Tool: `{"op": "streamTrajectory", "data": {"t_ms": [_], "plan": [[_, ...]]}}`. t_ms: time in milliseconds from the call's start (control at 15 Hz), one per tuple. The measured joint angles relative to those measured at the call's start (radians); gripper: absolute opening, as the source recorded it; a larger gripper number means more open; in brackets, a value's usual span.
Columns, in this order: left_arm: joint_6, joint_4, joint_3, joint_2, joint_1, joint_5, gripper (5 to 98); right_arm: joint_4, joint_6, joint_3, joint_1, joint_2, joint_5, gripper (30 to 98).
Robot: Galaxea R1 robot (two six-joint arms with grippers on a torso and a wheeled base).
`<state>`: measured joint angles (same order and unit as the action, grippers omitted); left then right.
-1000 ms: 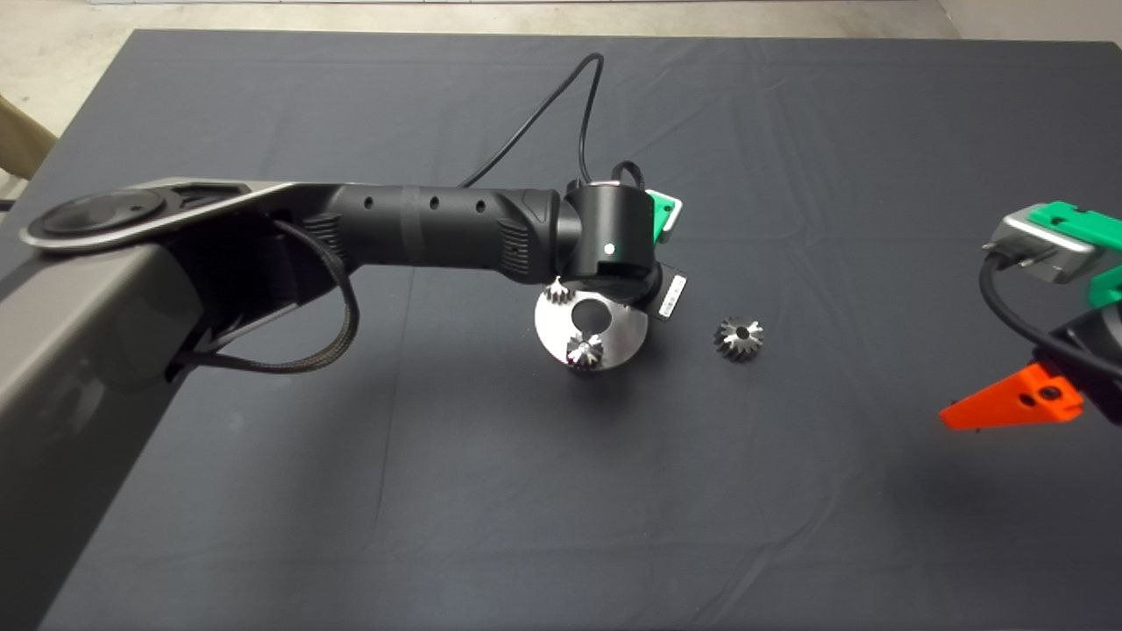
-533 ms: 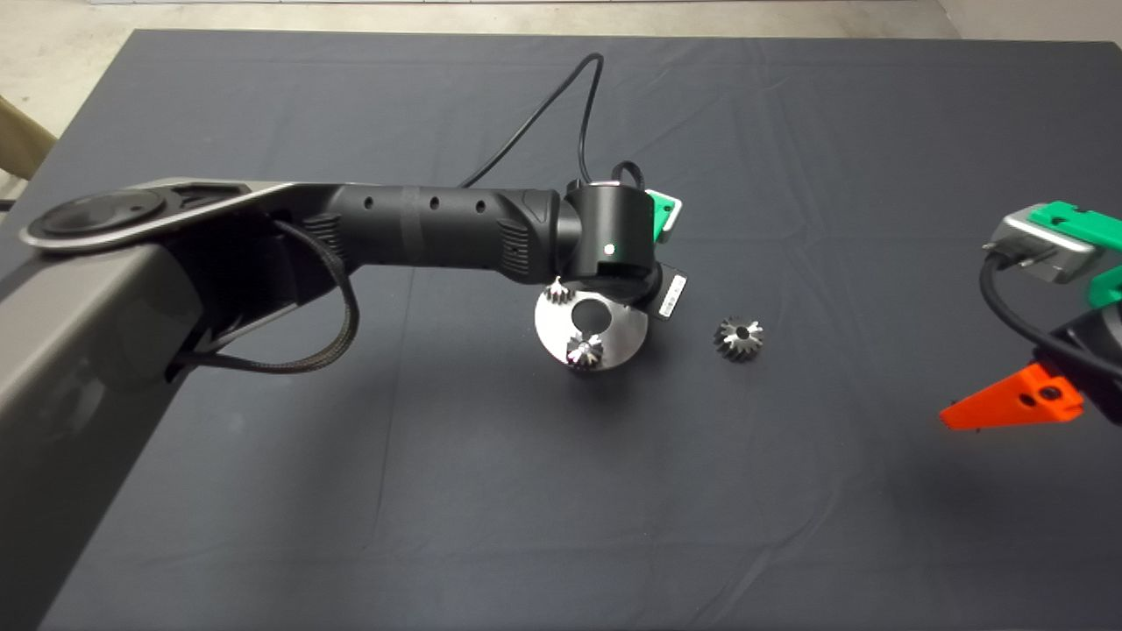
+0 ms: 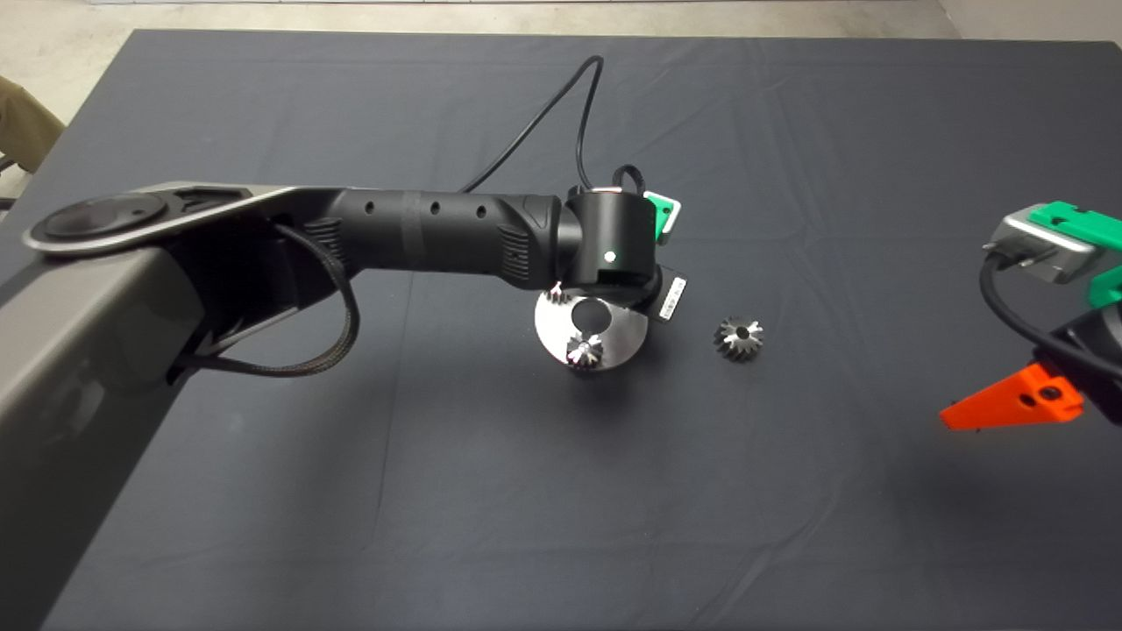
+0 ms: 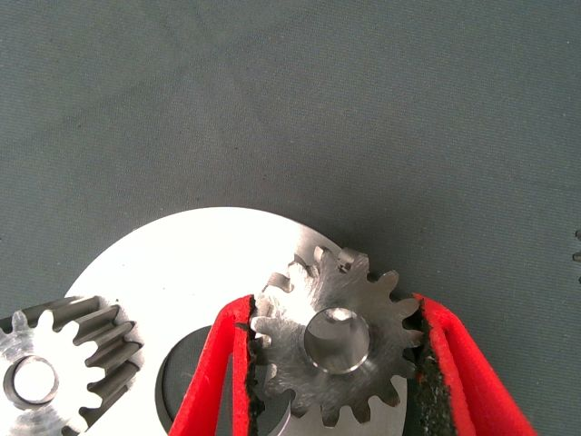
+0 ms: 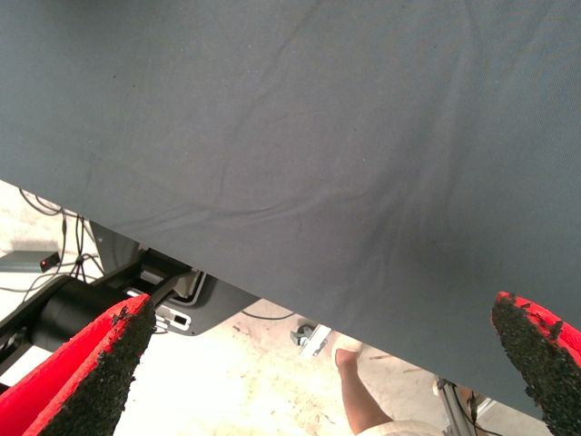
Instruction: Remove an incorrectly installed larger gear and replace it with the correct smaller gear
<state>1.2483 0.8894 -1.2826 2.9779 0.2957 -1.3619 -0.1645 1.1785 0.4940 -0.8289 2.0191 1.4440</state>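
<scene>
Over the round steel plate (image 3: 624,336) in the middle of the mat hangs my left arm, its wrist hiding the fingers in the head view. The left wrist view shows my left gripper (image 4: 331,304) shut on the smaller gear (image 4: 336,350), a pad against its teeth on each side. That gear lies flat over the plate (image 4: 182,263) with a shiny pin in its bore. A matching small gear (image 4: 54,372) sits on the plate beside it, and another (image 3: 584,350) on the plate's near edge. The larger gear (image 3: 738,337) lies loose on the mat, right of the plate. My right gripper (image 3: 1008,407) waits open at the right edge.
A black cable (image 3: 561,96) runs from the left wrist toward the mat's far side. The right wrist view looks past the mat's edge (image 5: 272,300) to the floor, where a person's leg (image 5: 359,400) shows. Tan clothing (image 3: 22,114) shows at the far left corner.
The left wrist has shifted slightly, now covering most of the plate's rear gear in the head view. The tan clothing at the far left has moved. The right arm is still.
</scene>
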Motion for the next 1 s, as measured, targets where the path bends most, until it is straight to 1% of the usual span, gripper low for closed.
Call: {"op": "streamTrajectory", "data": {"t_ms": [267,600,867,1000], "plan": [[0.004,0.001,0.000,0.000,0.001,0.000,30.0,0.000,0.000,0.000,0.000,0.000,0.000,97.7],[0.050,0.001,-0.001,0.000,0.001,0.001,30.0,0.000,0.000,0.000,0.000,0.000,0.000,97.7],[0.055,0.001,-0.001,-0.003,0.001,0.009,30.0,0.000,0.000,0.000,0.000,0.000,0.000,97.7],[0.056,0.001,-0.001,-0.003,0.001,0.009,30.0,0.000,0.000,0.000,0.000,0.000,0.000,97.7]]}}
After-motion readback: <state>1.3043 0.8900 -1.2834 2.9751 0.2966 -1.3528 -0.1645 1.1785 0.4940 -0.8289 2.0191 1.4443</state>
